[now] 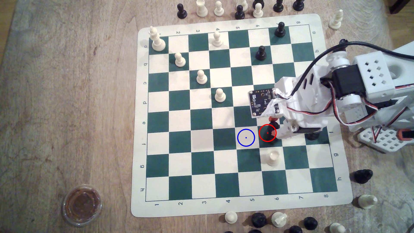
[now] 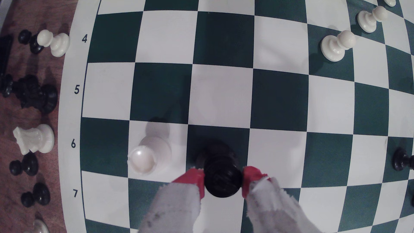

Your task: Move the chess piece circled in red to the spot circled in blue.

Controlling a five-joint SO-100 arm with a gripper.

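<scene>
the gripper (image 2: 223, 179) is closed on the black piece (image 2: 220, 177), its red fingertips (image 2: 192, 179) pressing the rounded head from both sides. the piece stands on the red-ringed green square, beside the blue-ringed square (image 1: 246, 137) at the exterior view's left. a white piece (image 2: 149, 156) stands one square away.

The arm (image 1: 349, 87) reached in from the exterior view's right, its white links bent down over the board (image 1: 242, 23). The hand (image 2: 223, 179) pointed downward, its two red fingertips (image 2: 197, 179) pressed against opposite sides of the black piece (image 2: 221, 177), gripping its rounded head. White wrapping covered both fingers behind the red tips.
</scene>
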